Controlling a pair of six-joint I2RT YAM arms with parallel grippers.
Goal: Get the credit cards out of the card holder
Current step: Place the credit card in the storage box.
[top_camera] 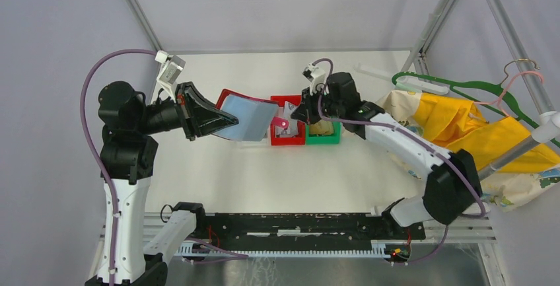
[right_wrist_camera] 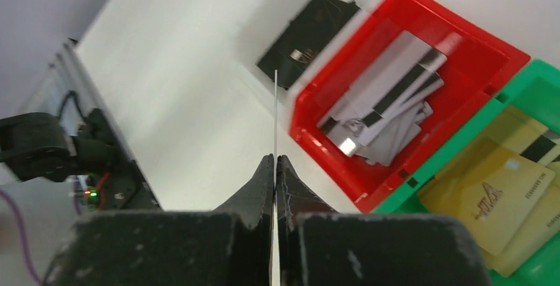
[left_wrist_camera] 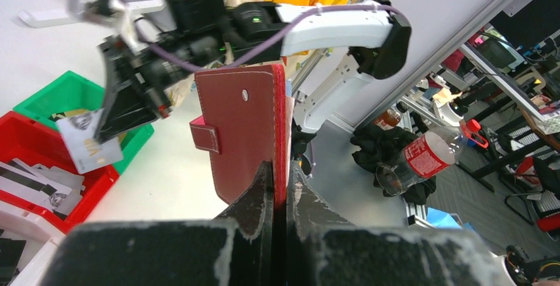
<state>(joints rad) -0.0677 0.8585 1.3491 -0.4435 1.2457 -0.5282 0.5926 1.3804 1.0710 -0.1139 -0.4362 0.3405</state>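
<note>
The left gripper (left_wrist_camera: 279, 175) is clamped on the bottom edge of the small red folding card holder (left_wrist_camera: 241, 134). The holder stands up tall in the middle of the left wrist view, with its clasp tab pointing left. The right gripper (right_wrist_camera: 275, 162) is squeezed shut on a thin pale plastic card (left_wrist_camera: 84, 144). The card is at the left, apart from the holder, by the red plastic bin (right_wrist_camera: 482, 35). Its print includes the letters 'VIP'.

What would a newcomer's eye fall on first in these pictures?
The red card holder, held open in the air by the left claw, left of centre. Next, the right claw pinching a thin card above the red bin of grey cards at mid-table, with gold cards in the green bin beside it.
</note>
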